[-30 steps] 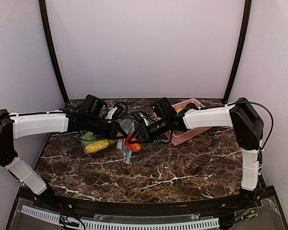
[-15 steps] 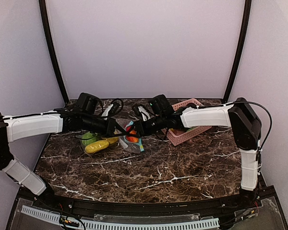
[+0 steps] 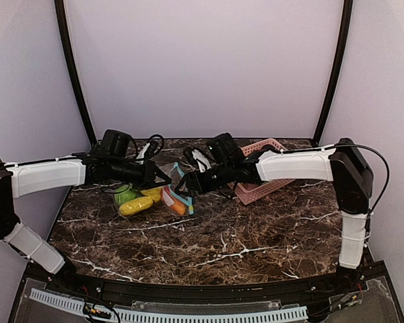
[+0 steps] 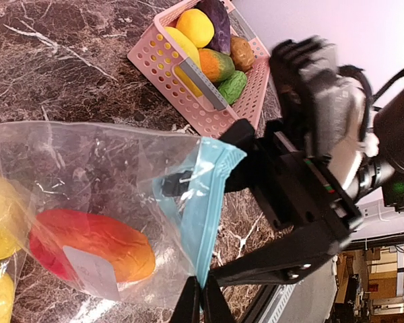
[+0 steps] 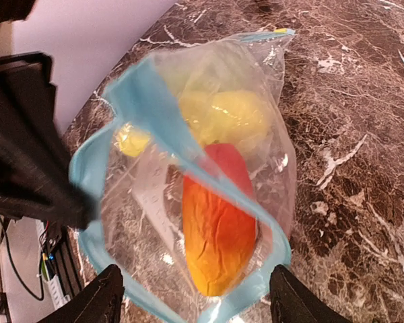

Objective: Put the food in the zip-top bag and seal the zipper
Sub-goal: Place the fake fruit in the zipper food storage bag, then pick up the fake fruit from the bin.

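Observation:
The clear zip-top bag (image 5: 145,202) with a blue zipper strip lies on the marble, its mouth held open. My left gripper (image 4: 202,288) is shut on the zipper edge (image 4: 212,222). An orange-red fruit (image 5: 219,232) lies inside the bag, and yellow food (image 5: 236,114) shows deeper in through the plastic. My right gripper (image 5: 198,303) hangs open at the bag's mouth, one finger to each side, holding nothing. From above, the bag (image 3: 178,195) sits between the left gripper (image 3: 158,180) and right gripper (image 3: 188,187), with green (image 3: 126,195) and yellow (image 3: 136,205) food at its left end.
A pink lattice basket (image 4: 182,101) stands to the right of the bag and holds yellow, purple, green, brown and orange-green toy food. In the top view the basket (image 3: 269,188) lies under my right forearm. Cables lie at the front (image 3: 155,145).
My right gripper opened and let go of the orange-red fruit, which now lies inside the bag. Both grippers and the bag mouth shifted slightly left and back.

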Robot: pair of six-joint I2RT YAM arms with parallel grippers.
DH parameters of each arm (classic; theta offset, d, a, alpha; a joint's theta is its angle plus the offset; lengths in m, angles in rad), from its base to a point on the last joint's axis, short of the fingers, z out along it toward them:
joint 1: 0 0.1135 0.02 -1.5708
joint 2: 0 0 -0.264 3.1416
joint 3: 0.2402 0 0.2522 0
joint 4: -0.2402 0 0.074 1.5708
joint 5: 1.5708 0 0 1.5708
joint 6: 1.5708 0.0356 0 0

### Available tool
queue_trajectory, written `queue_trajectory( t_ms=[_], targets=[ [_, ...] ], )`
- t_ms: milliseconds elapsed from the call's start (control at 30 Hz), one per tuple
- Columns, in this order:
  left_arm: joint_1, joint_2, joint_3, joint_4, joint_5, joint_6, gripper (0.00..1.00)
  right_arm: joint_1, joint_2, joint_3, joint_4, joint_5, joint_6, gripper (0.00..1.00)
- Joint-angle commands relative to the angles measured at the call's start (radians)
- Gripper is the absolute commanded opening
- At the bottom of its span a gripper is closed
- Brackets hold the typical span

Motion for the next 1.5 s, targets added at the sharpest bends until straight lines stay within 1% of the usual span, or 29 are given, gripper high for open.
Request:
queue_trajectory(
  t_ms=[0, 100, 200, 333, 467, 533, 633, 733, 867, 967, 1133, 1267, 1367, 1467],
  targets=[
    [0.027, -0.012, 0.022, -0.042, -0.007, 0.04, 0.01, 0.004, -0.137, -0.055, -0.036, -0.054, 0.011, 0.73],
    [0.034, 0.0, 0.069, -0.098, -0.025, 0.09, 0.01, 0.004, -0.216, -0.093, -0.06, -0.073, 0.012, 0.73],
    [0.04, 0.013, 0.108, -0.178, -0.049, 0.169, 0.01, 0.004, -0.286, -0.117, -0.11, -0.047, 0.003, 0.74],
    [0.044, 0.009, 0.134, -0.227, -0.079, 0.265, 0.01, -0.007, -0.361, -0.108, -0.255, 0.113, -0.03, 0.75],
    [0.046, -0.002, 0.126, -0.227, -0.074, 0.327, 0.01, -0.062, -0.412, -0.102, -0.391, 0.308, -0.047, 0.76],
    [0.046, -0.008, 0.116, -0.213, -0.05, 0.347, 0.01, -0.11, -0.423, -0.099, -0.439, 0.363, -0.05, 0.76],
    [0.046, -0.002, 0.095, -0.185, -0.016, 0.343, 0.01, -0.188, -0.419, -0.094, -0.455, 0.403, -0.064, 0.76],
    [0.046, 0.011, 0.085, -0.175, 0.014, 0.331, 0.01, -0.264, -0.367, -0.063, -0.459, 0.428, -0.088, 0.76],
    [0.046, 0.038, 0.081, -0.192, -0.014, 0.323, 0.01, -0.355, -0.26, 0.008, -0.454, 0.439, -0.113, 0.75],
    [0.046, 0.049, 0.074, -0.193, -0.016, 0.321, 0.01, -0.396, -0.175, 0.067, -0.44, 0.435, -0.121, 0.75],
    [0.046, 0.075, 0.078, -0.183, -0.01, 0.317, 0.01, -0.429, -0.023, 0.192, -0.421, 0.433, -0.14, 0.75],
    [0.046, 0.091, 0.079, -0.175, 0.002, 0.315, 0.01, -0.442, 0.079, 0.278, -0.421, 0.453, -0.142, 0.72],
    [0.046, 0.102, 0.079, -0.174, 0.002, 0.315, 0.01, -0.452, 0.132, 0.318, -0.431, 0.514, -0.124, 0.7],
    [0.046, 0.107, 0.081, -0.176, 0.001, 0.316, 0.01, -0.463, 0.16, 0.33, -0.432, 0.54, -0.107, 0.71]
  ],
)
